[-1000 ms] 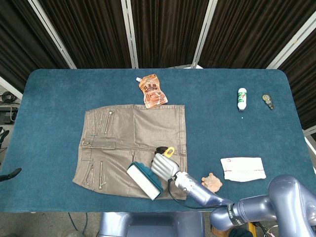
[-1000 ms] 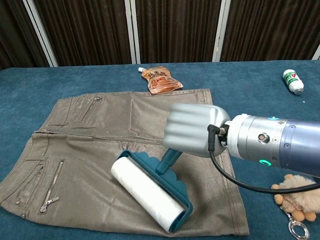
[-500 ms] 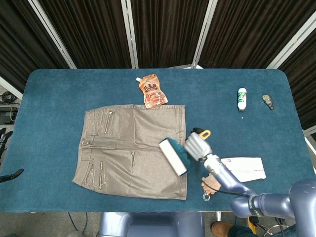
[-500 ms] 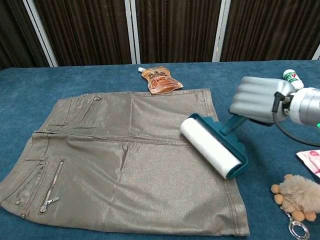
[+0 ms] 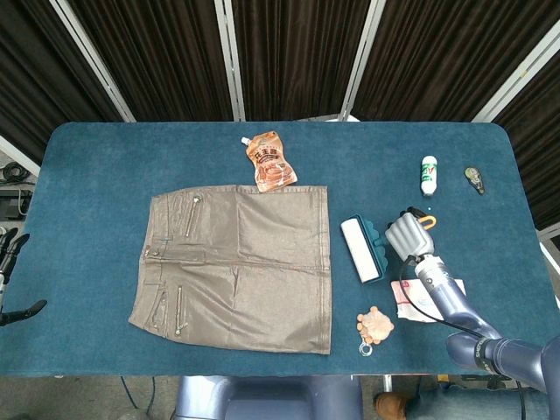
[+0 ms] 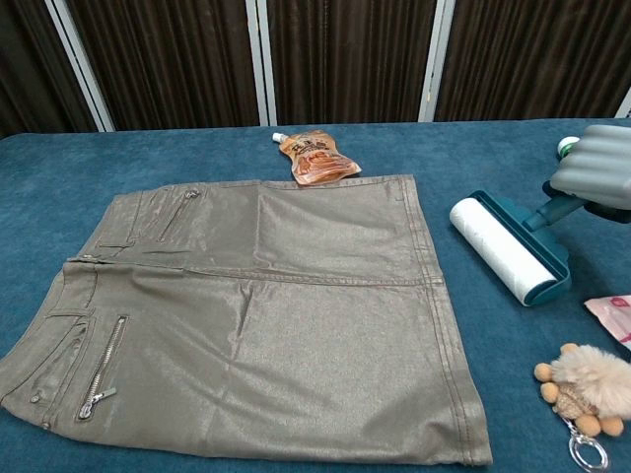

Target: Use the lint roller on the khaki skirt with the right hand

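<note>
Right hand (image 5: pixel 405 234) opening round the handle of the roller (image 5: pixel 362 249), letting go of it clear of the skirt (image 5: pixel 238 262). Roller head sits just to the hand's left, over bare bench (image 5: pixel 105 166), beside the skirt's right edge but apart from it; whether touching the bench or hovering above it, cannot tell. Skirt lies flat, well to the hand's left, waistband toward the left side of the bench. Judging by this placement, rolling looks finished or paused: no contact with the cloth now, and probably only releasing the roller remains, unless another pass is meant. Lint pickup on the sheet too small to judge. Plush keyring (image 5: pixel 374 326) and packet (image 5: pixel 429 298) close below the hand, so little room for a set-down there. Left hand (image 5: pixel 10 278) barely visible at the far left edge, fingers seemingly apart, holding nothing.
</note>
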Action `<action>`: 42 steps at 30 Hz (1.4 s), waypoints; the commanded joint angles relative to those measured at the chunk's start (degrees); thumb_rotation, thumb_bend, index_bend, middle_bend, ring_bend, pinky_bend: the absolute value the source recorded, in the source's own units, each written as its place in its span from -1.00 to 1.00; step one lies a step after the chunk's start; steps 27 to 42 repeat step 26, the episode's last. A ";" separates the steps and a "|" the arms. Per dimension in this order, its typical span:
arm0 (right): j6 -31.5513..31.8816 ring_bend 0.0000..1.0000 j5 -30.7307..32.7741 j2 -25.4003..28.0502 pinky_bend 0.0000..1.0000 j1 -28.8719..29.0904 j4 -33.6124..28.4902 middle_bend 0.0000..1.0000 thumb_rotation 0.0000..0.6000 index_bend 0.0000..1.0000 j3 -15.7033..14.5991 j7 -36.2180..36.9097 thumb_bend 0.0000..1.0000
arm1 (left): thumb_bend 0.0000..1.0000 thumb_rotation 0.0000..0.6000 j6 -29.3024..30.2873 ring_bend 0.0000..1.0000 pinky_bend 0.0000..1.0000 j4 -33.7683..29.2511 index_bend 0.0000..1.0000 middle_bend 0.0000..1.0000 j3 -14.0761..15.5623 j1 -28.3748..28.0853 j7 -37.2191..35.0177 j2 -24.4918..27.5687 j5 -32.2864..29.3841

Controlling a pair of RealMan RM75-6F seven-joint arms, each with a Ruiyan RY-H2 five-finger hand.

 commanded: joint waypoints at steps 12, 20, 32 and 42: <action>10.59 -1.00 -4.20 9.02 -1.00 -7.31 -12.98 -1.00 1.00 -1.00 2.51 10.86 -1.00 | -1.00 1.00 1.10 -1.00 -1.00 -0.19 -1.00 -1.00 0.18 0.52 -3.27 1.46 1.14; 20.72 -1.00 -10.28 18.14 -1.00 -17.02 -23.98 -1.00 1.00 -1.00 3.03 31.48 -1.00 | -1.00 1.00 3.56 -1.00 -1.00 0.60 -1.00 -1.00 0.40 1.33 -6.02 2.06 3.37; 29.28 -1.00 -18.39 18.45 -1.00 -23.83 -23.64 -1.00 1.00 -1.00 2.48 44.97 -1.00 | -1.00 1.00 4.97 -1.00 -1.00 0.70 -1.00 -1.00 0.48 1.92 -6.96 2.15 4.12; 29.28 -1.00 -18.39 18.45 -1.00 -23.83 -23.64 -1.00 1.00 -1.00 2.48 44.97 -1.00 | -1.00 1.00 4.97 -1.00 -1.00 0.70 -1.00 -1.00 0.48 1.92 -6.96 2.15 4.12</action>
